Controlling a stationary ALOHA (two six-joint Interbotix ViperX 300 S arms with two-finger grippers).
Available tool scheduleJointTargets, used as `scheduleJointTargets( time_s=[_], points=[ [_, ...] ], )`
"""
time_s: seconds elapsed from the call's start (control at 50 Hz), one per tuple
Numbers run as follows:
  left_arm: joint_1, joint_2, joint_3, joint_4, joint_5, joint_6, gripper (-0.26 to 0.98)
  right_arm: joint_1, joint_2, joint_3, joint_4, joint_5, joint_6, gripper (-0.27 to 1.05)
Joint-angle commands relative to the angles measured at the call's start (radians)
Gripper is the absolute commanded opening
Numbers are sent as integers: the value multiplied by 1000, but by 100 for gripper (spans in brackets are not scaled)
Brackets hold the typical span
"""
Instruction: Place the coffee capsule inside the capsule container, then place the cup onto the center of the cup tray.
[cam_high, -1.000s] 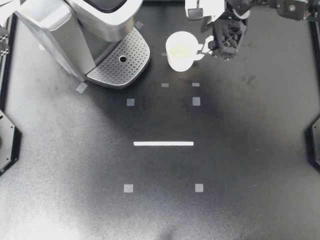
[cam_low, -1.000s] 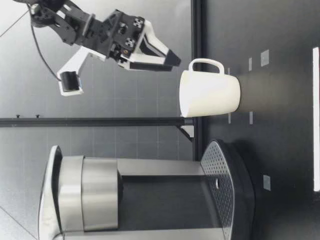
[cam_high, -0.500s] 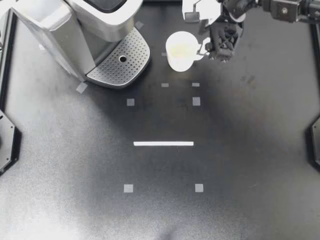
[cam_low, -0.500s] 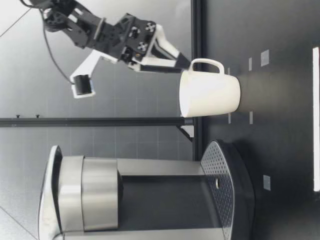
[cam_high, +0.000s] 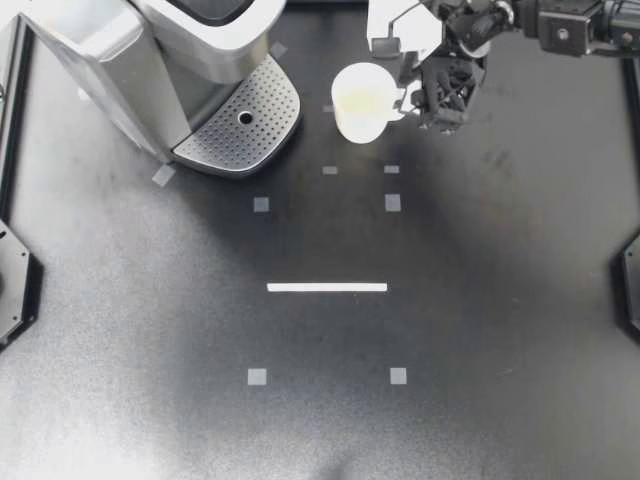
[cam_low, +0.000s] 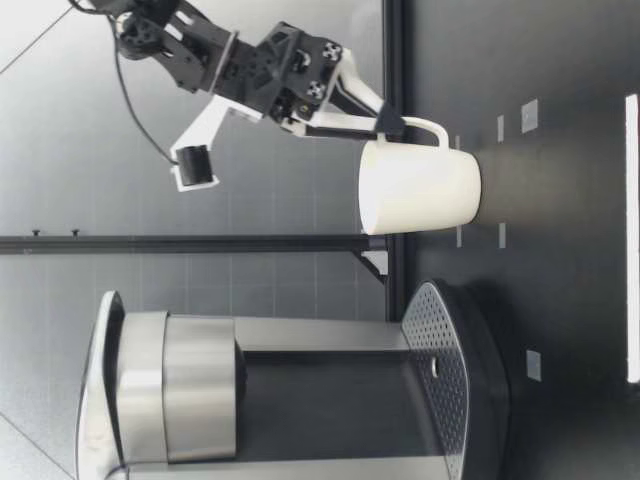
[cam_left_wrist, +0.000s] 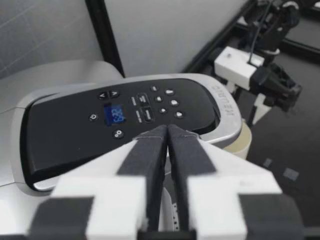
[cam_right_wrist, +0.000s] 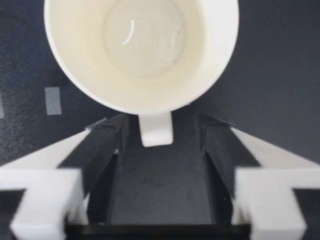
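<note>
Found right gripper (cam_high: 418, 100) spread wide, one finger to each side of the handle (cam_right_wrist: 156, 131) of the cup (cam_high: 362, 100), with neither pad touching it in the right wrist view. Saw the same from the low view: fingertips level with the handle's upper end, just beside the rim, and the cup upright on the table (cam_high: 480, 300). Found left gripper (cam_left_wrist: 167, 132) pressed together on nothing, hanging over the button panel (cam_left_wrist: 125, 117) of the coffee machine (cam_high: 150, 60).

Found the cup on bare table beside the machine, near the cup tray (cam_high: 243, 125) but not on it, handle turned toward the right arm. Could not find the coffee capsule in any view, nor see into the capsule container. Took the capsule part as done, though only as a guess.

Judged the step in hand to be the grasp on the handle. Thought best:
- to go a little lower and farther in, bringing the pads onto the handle's flat sides rather than its top corner;
- to close squarely and evenly, without nudging or turning the cup;
- to lift straight up before carrying across;
- to clear the tray's raised lip;
- to set down over the middle hole (cam_high: 245, 118) of the perforated plate, base flat, before letting go.
</note>
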Motion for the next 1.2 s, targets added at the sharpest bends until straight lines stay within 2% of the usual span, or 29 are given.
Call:
scheduleJointTargets(
  time_s=[0.0, 0.4, 0.64, 0.86, 1.18],
  points=[
    [-2, 2, -14, 6, -8, -2, 15, 12, -11, -8, 3, -15, 0, 50],
    [-2, 2, -12, 11, -6, -2, 15, 12, -29, 0, 11, -18, 0, 15],
    [-2, 2, -12, 15, -8, -2, 15, 28, -84, 21, 71, -18, 0, 13],
    [-2, 3, -12, 15, -9, -3, 15, 84, -150, 26, 140, -41, 8, 13],
    [-2, 5, -12, 17, -26, -2, 15, 127, -66, -51, 195, -61, 28, 13]
  ],
)
